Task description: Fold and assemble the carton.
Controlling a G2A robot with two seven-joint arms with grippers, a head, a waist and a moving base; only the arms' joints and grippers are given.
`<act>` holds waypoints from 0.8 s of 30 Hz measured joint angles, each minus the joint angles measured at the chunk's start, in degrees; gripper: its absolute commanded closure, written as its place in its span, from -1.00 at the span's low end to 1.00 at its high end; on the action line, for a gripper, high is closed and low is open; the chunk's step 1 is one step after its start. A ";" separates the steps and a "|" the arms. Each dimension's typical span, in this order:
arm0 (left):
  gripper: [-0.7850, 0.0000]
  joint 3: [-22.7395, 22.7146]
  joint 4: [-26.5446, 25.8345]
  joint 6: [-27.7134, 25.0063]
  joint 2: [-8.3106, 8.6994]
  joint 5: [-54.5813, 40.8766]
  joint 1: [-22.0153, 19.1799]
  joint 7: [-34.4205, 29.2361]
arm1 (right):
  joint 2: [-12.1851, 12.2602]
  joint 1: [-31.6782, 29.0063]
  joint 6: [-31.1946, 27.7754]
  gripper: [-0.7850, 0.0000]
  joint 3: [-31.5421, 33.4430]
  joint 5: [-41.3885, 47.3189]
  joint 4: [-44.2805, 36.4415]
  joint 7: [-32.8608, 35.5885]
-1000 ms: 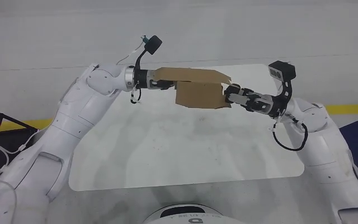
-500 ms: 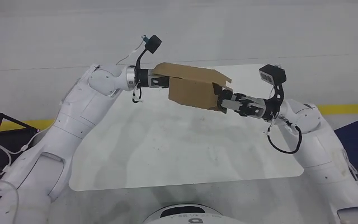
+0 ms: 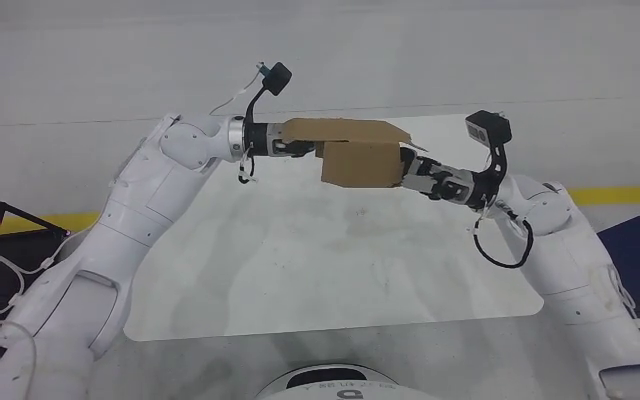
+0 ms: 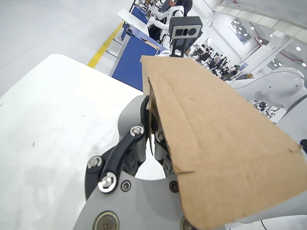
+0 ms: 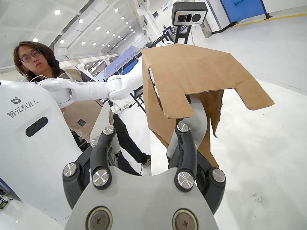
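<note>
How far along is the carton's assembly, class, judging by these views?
Done: the carton is off the table, partly opened. In hand: the left gripper clamps one edge; the right gripper, open, has a finger at the opposite end. Left: flaps stand unfolded, nothing closed.

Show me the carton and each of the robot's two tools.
carton (image 3: 357, 166), top view, its nearer brown panel.
left tool (image 4: 150, 112), left wrist view, between fingertips pinching the carton's edge.
right tool (image 5: 152, 104), right wrist view, midway between its spread fingertips.
</note>
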 measured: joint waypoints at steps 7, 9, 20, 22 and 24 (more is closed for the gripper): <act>1.00 -0.19 0.46 0.20 -0.31 0.77 -0.20 -0.46 | -0.24 0.45 0.78 0.69 -0.54 -1.24 -0.21 -0.08; 1.00 -0.25 0.63 0.30 -0.40 1.28 -0.30 -0.50 | -0.30 0.61 1.08 1.00 -0.59 -1.94 -0.19 -0.36; 1.00 -0.92 1.64 1.74 -0.55 6.37 -0.97 -0.49 | -0.35 0.83 4.22 1.00 1.43 -10.33 0.17 -4.40; 1.00 -1.00 1.60 2.08 -0.51 7.62 -1.04 -0.61 | -0.33 0.60 5.07 1.00 1.92 -12.32 -0.22 -5.39; 1.00 -1.08 1.47 2.46 -0.48 9.35 -1.13 -0.61 | -0.29 0.28 6.15 1.00 2.37 -14.28 -0.78 -6.23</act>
